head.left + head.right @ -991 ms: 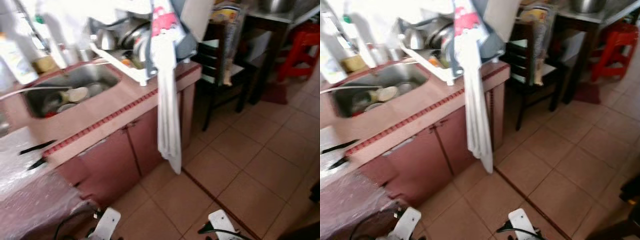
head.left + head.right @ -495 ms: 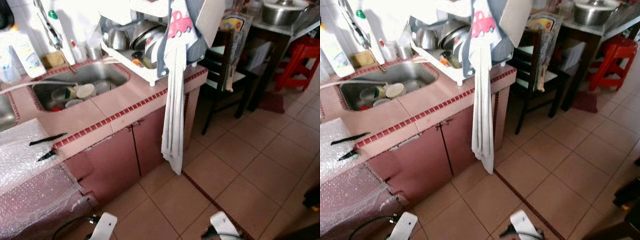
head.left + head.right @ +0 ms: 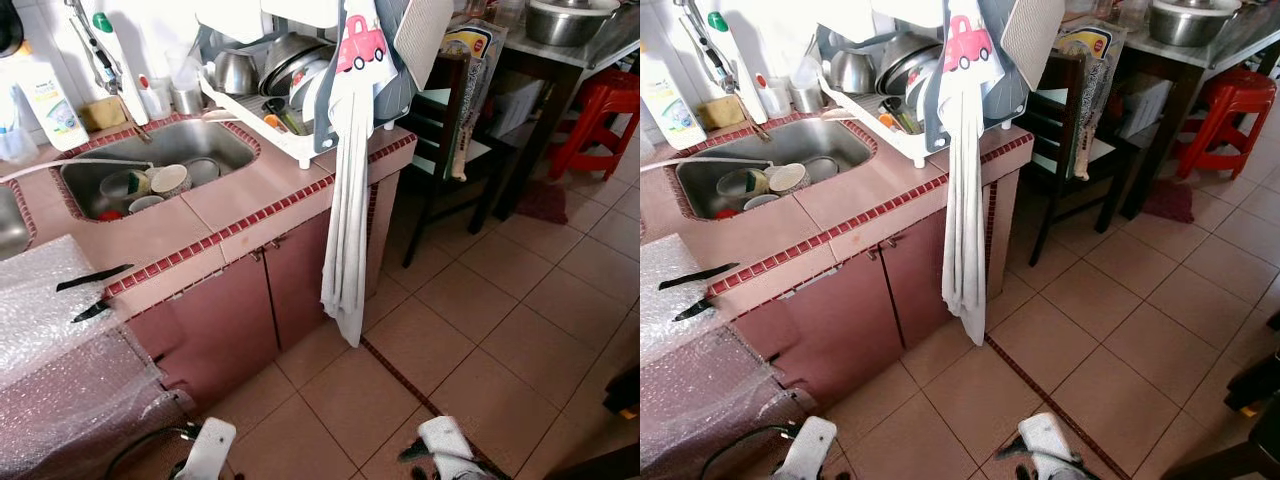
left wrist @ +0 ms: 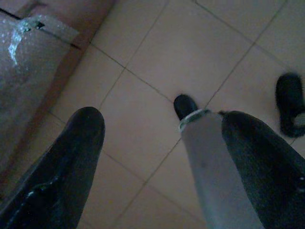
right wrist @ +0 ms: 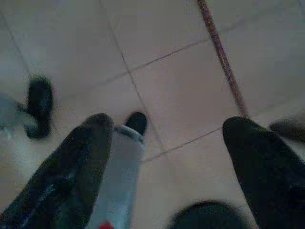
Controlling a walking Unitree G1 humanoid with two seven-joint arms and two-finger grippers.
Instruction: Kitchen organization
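Two grippers idle, hanging over floor tiles (image 4: 200, 43): left gripper (image 4: 162, 143) fingers spread wide, holding nothing; right gripper (image 5: 167, 143) likewise. Steel sink (image 3: 215, 140) with cups at 10 o'clock; dish rack (image 3: 275, 140) at 12; white towel (image 3: 345, 250) draped down cabinet front.

No lettering reads clearly (the bottle (image 3: 47, 100) label seems blurred).

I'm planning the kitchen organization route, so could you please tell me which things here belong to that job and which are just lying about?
Likely for the job:
dishes in the sink
dish rack
hanging towel
bottles

Just about:
dark chair
red stool
bubble wrap
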